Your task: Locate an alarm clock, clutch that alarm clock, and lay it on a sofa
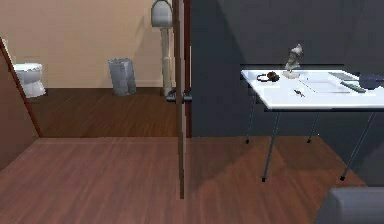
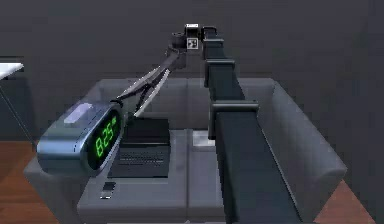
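In the arm side view the alarm clock (image 2: 82, 143) is the nearest thing. It is a rounded grey body with green digits on a dark face, and its long axis slopes from the lower left up to the right. It hangs at the finger end of the pincer (image 2: 131, 103), clear of every cushion, so the pincer holds it. The two thin fingers are spread, not pressed together. From the fingers the clock lies down and toward that view's left, while the arm (image 2: 236, 135) runs up the picture just right of the middle.

Beyond the clock spreads the grey sofa (image 2: 295, 140), so the laying-down place is already at hand. A dark flat thing (image 2: 142, 157) rests on the seat just right of the clock, and a small pale item (image 2: 108, 187) lies below it. Lowering should probably aim for bare cushion rather than those. In the forward view a white surface (image 1: 322, 92) stands farther off.
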